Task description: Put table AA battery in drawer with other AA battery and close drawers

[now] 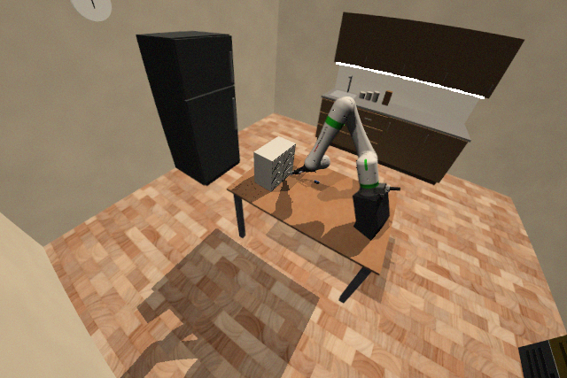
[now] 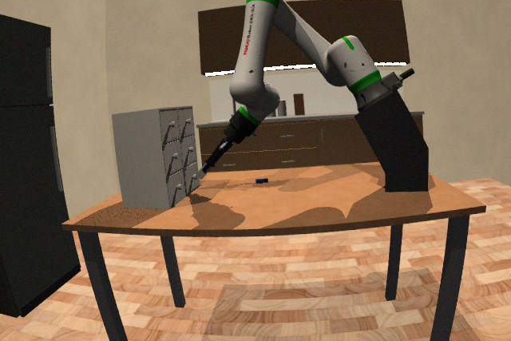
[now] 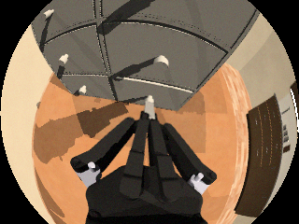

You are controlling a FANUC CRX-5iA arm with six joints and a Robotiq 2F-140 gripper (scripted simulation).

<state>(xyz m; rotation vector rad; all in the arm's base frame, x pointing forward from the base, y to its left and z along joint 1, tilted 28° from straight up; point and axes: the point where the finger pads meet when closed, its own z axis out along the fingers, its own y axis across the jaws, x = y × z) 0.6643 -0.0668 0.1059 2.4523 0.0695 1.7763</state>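
The grey chest stands upright on the table, with two columns of three drawers. A pale strip shows along the top edge of the lowest right drawer, which seems at most slightly out; the other drawers look pushed in. My gripper is shut, its tips at that drawer's handle; the handle is gripped between them. The blue AA battery lies on the table in front of the chest. The drawers' contents are hidden.
The table carries the chest at one end and the robot's black base at the other. The chest stands near the table's edge. Several handles stick out from the chest's front above and beside my fingers.
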